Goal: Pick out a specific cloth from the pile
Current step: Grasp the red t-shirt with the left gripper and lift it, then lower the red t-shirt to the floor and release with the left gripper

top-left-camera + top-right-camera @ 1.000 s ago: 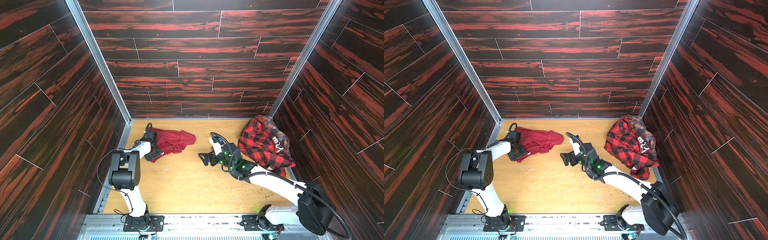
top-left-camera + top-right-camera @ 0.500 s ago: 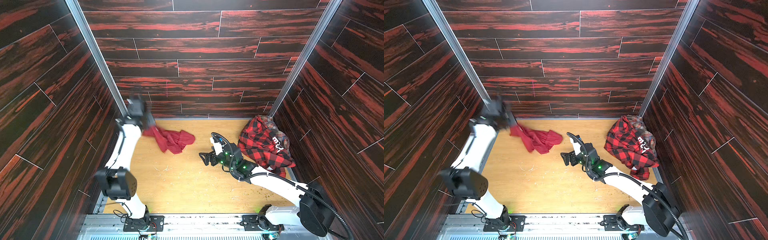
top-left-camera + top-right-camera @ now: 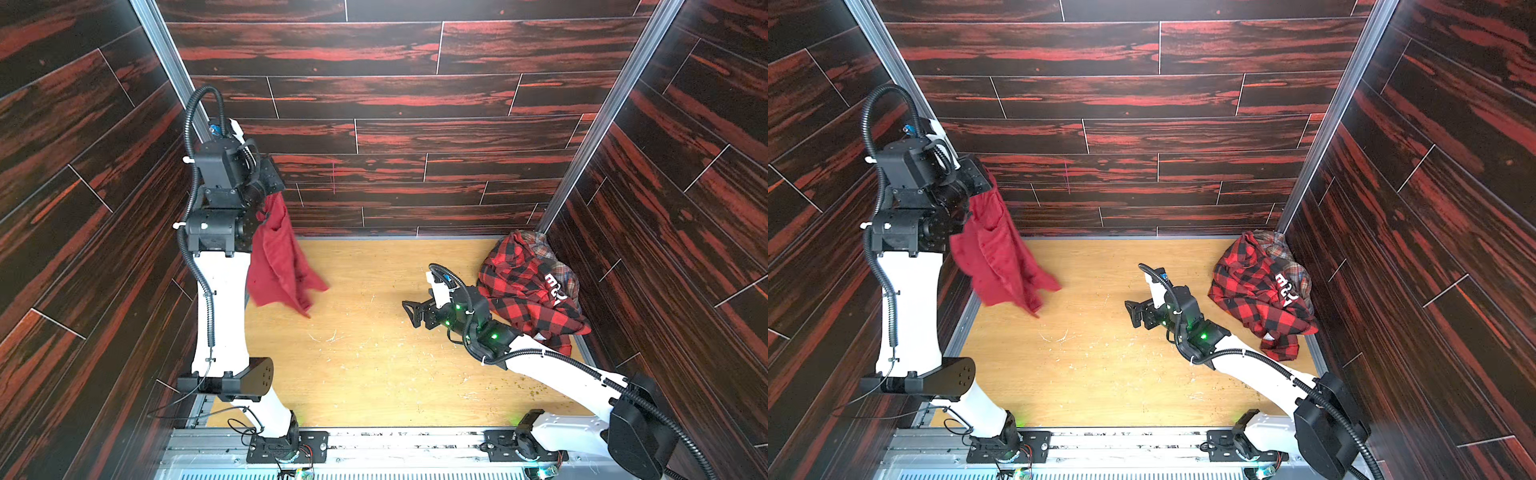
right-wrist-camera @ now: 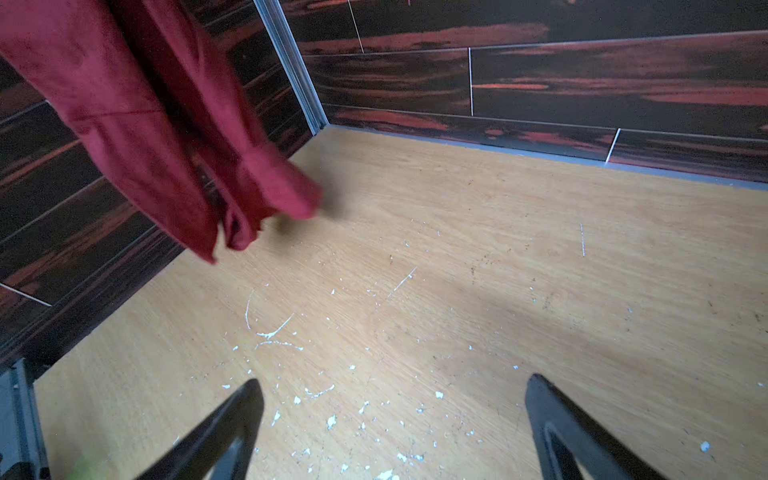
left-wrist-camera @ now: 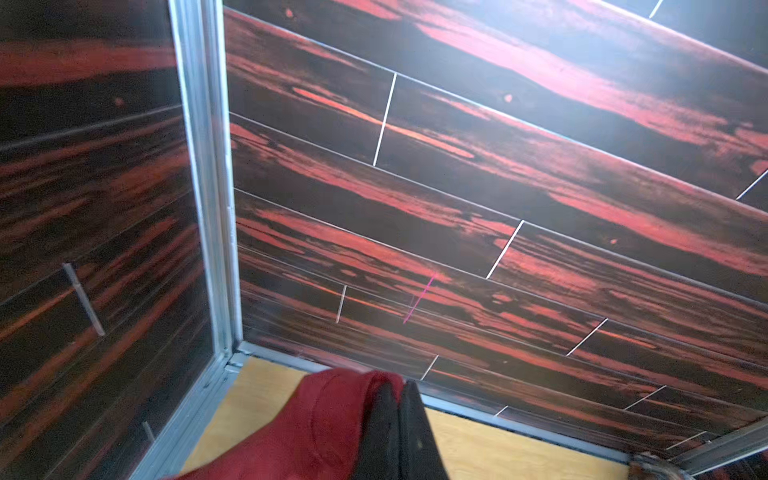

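My left gripper [image 5: 400, 388] is raised high near the back left corner, its jaws pinched tight on the dark-red cloth [image 3: 278, 257], which hangs down toward the wooden table [image 3: 374, 374]. My right gripper [image 4: 394, 378] sits low, spread wide and empty, near the pile [image 3: 528, 291] in the far right corner.

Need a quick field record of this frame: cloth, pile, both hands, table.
cloth: plain dark red, hanging from the left hand, apart from the pile
pile: red-and-black checked heap on the table, back-right corner
left hand: shut on the cloth, raised near the back-left corner
right hand: open, empty, low over the table beside the pile
table: light wood, scratched, white flecks
cloth-table contact: cannot tell
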Tool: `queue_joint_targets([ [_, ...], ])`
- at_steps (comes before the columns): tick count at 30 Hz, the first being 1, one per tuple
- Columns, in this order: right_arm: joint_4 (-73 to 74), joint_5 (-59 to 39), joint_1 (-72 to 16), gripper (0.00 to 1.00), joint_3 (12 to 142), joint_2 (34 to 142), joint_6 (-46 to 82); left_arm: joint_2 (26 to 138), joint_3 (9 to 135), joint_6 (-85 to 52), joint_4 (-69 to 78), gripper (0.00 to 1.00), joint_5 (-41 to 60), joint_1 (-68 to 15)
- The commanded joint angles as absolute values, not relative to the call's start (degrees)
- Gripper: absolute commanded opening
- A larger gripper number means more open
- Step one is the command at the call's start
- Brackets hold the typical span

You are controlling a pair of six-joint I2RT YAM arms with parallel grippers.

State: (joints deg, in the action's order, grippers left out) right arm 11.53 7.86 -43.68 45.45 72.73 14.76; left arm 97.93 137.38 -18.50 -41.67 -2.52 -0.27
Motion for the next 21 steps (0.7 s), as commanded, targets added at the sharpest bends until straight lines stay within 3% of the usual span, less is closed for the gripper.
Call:
queue_joint_targets([
  [1, 10.9, 8.5, -43.8, 0.99, 44.8, 71.1, 15.2, 99.0, 137.8, -20.6, -37.8, 0.00, 0.3, 0.0],
  [7, 11.2, 8.5, -43.8, 0.99, 44.6, 71.7, 15.1, 99.7, 134.6, -23.0, -38.2, 0.00, 4.7, -0.8],
  [13, 11.7, 8.4, -43.8, 0.99, 44.5, 72.7, 15.1, 94.0, 122.7, -23.8, -33.5, 0.00, 6.7, -1.9],
  [17, 12.3, 7.6, -43.8, 0.99, 44.5, 73.8, 15.4, 88.8, 112.9, -20.9, -30.8, 0.00, -1.7, -1.7],
  [21, 12.6, 7.0, -43.8, 0.99, 44.4, 74.0, 15.7, 86.2, 105.1, -18.2, -36.9, 0.00, -11.8, 0.1],
])
